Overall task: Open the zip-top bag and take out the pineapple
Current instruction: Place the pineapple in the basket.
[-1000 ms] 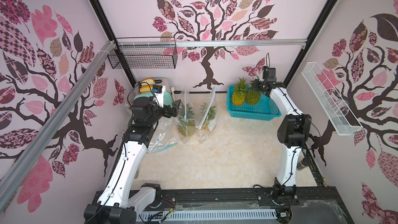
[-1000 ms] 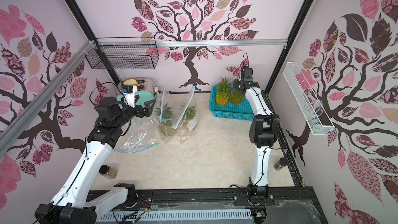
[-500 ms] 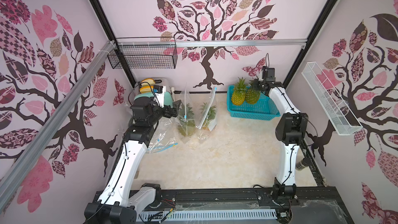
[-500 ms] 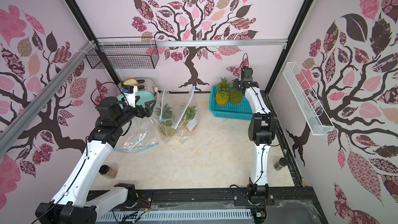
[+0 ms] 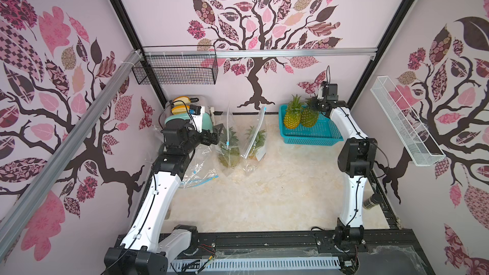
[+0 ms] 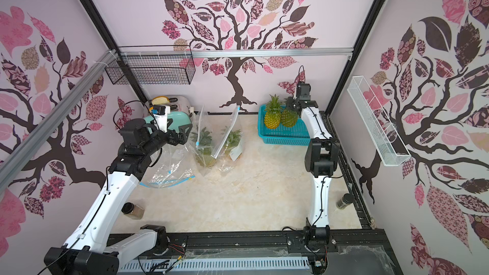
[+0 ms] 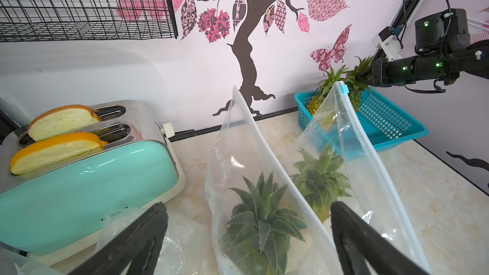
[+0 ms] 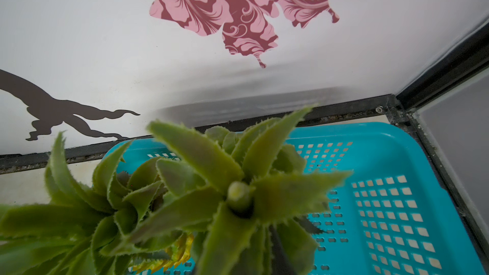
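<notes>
Two clear zip-top bags stand at the back middle, each with a pineapple inside. The left bag [image 5: 228, 138] [image 7: 238, 160] holds a pineapple [image 7: 262, 223]. The right bag [image 5: 256, 136] [image 7: 357, 149] holds another pineapple [image 7: 320, 178] and has a blue slider at its top. My left gripper [image 5: 215, 134] [image 7: 248, 223] is open, level with the left bag, and the bag shows between its fingers [image 7: 143, 234]. My right gripper [image 5: 313, 105] is shut on the leafy crown [image 8: 211, 197] of a bare pineapple [image 5: 308, 117] in the teal basket [image 5: 317, 134].
A second bare pineapple [image 5: 292, 117] stands in the basket. An empty bag [image 5: 197, 170] lies by the left arm. A mint toaster [image 7: 87, 181] with bread sits at the back left. Spice jars [image 6: 132, 210] [image 5: 371, 201] stand near the sides. Wire racks [image 5: 174, 70] [image 5: 404, 120] hang on the walls.
The right arm's elbow has shifted slightly. Both grippers stay where they were, and the bags have not moved.
</notes>
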Robot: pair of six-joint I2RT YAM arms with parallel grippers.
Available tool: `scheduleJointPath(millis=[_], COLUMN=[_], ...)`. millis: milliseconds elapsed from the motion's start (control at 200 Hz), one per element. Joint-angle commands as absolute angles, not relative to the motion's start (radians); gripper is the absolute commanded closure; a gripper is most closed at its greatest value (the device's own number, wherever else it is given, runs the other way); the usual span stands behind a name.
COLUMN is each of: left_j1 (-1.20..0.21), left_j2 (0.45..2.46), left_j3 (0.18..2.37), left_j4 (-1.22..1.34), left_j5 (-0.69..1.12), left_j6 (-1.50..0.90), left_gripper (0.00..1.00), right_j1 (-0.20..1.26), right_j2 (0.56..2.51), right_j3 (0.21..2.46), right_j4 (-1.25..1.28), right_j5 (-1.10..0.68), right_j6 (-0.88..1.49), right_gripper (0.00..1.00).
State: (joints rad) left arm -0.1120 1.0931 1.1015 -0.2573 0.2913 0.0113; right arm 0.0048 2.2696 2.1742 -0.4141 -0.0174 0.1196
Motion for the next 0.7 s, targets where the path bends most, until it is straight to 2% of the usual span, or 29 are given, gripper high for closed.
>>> scheduleJointPath(millis=[0, 500, 695], left_j1=[-0.114, -0.114, -0.114], left_j2=[1.097, 1.101, 1.1], left_j3=[1.11, 1.111, 1.111], left_j4=[-0.257, -0.258, -0.258], left_j5=[0.296, 0.301, 0.303], left_j6=[0.028, 0.026, 0.025], left_gripper=[0.02, 0.02, 0.02], right_j1=[0.005, 0.005, 0.004], right_j2=[2.277, 2.283, 2.264], right_j3=[2.229, 2.18, 2.124], right_j4=[-0.315, -0.308, -0.275], right_j5=[-0.065, -0.067, -0.058], right_j6=[0.109, 0.094, 0.098], right_gripper=[1.0, 1.0, 0.94])
